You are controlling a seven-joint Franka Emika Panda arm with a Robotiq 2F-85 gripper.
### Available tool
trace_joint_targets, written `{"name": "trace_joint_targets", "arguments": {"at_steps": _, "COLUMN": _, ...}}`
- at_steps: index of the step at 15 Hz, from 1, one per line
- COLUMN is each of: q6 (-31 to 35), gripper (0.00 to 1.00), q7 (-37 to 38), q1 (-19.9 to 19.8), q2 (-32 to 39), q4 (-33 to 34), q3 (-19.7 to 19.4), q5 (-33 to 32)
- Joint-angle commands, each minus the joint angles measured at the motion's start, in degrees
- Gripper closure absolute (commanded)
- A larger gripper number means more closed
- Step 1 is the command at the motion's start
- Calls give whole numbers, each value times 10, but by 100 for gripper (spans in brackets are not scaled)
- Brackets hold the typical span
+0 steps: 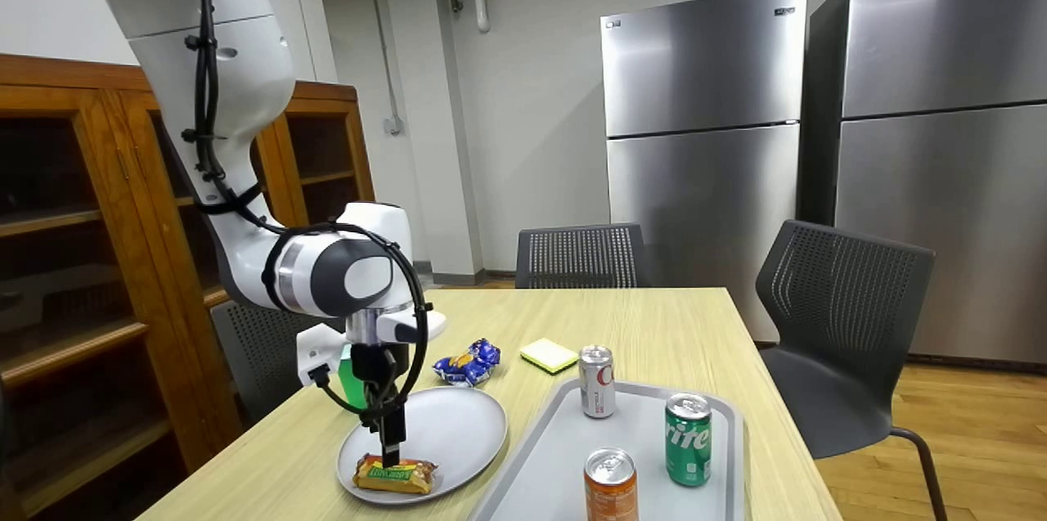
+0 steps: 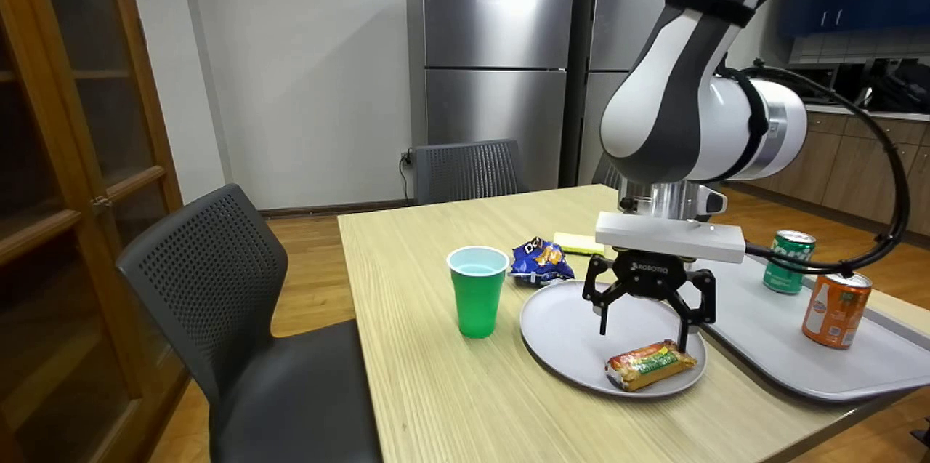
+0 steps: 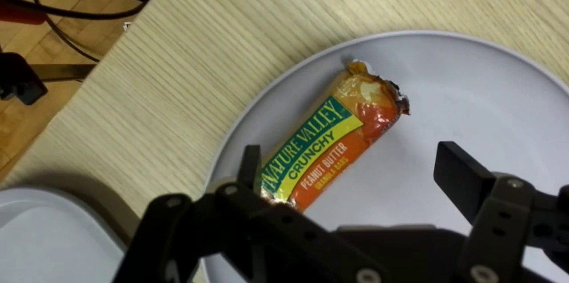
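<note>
In an exterior view, a green plastic cup (image 2: 477, 296) stands on the pale wood-grained table (image 2: 414, 376) at ten o'clock from the round grey plate (image 2: 563, 328), and a crumpled blue chip bag (image 2: 541, 261) lies at eleven. On the plate, towards five o'clock, rests a granola bar (image 2: 648, 366) in an orange-yellow-green wrapper — over the plate the black pincer (image 2: 643, 341) is spread wide, one jaw at the bar's two-o'clock end, contact unclear. At three o'clock a grey tray (image 2: 770, 332) carries a green metal can (image 2: 783, 274), then an orange metal can (image 2: 837, 310).
</note>
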Motion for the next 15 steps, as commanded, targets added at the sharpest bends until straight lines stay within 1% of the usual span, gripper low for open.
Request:
{"name": "trace_joint_targets", "arguments": {"at_steps": 1, "q6": 20, "gripper": 0, "q7": 39, "q1": 12, "q2": -10, "q4": -20, "q3": -4, "q5": 15}}
{"name": "trace_joint_targets", "arguments": {"at_steps": 15, "q6": 70, "gripper": 0, "q7": 93, "q1": 12, "q2": 36, "q4": -12, "q3": -3, "q5": 33}}
